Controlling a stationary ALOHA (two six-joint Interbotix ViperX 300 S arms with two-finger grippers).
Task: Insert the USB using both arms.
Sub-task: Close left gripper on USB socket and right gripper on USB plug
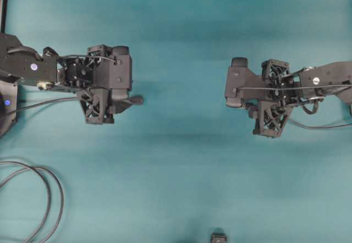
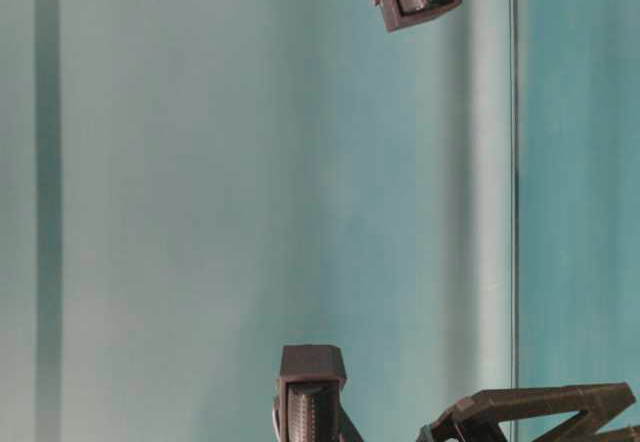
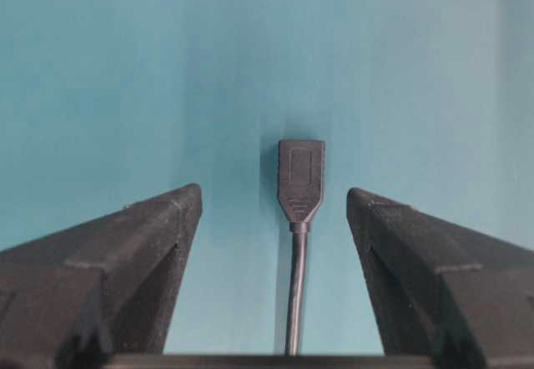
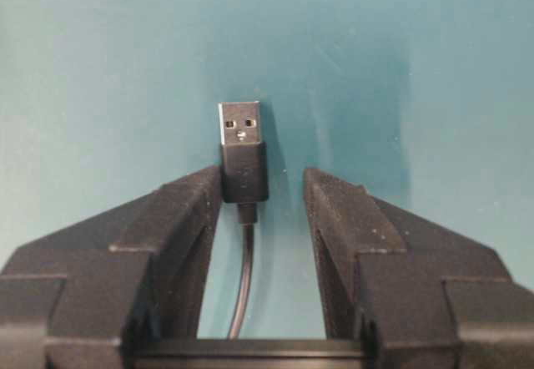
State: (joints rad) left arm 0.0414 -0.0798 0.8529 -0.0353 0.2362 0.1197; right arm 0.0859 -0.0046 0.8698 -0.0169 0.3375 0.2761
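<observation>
My left claw [image 3: 274, 210] is spread wide, fingers [image 3: 158, 227] well apart on either side of the socket [image 3: 301, 177]. The socket lies flat on the teal mat [image 1: 176, 160] between them, touching neither finger, its thin cable [image 3: 295, 294] running back toward my wrist. From overhead, my left arm [image 1: 99, 81] sits near the mat's left edge, pointing toward the middle

My right claw [image 4: 263, 189] is partly drawn in around the plug [image 4: 242, 148]. One finger [image 4: 188, 210] presses against the plug's dark body; the other finger stands just beside it with a slim gap showing, so the grip is not fully clenched on it. The plug's silvery tip juts out past the fingertips, and its cable drops back between the fingers. From overhead, my right arm [image 1: 275, 92] sits near the mat's right edge, facing the left one across the bare middle, the two well apart

A looped grey cable [image 1: 44, 199] lies at the mat's lower left corner, and a small dark block [image 1: 219, 237] sits at the bottom edge, near its middle. The table-level view shows only parts of my arms against the teal, nothing of plug or socket
</observation>
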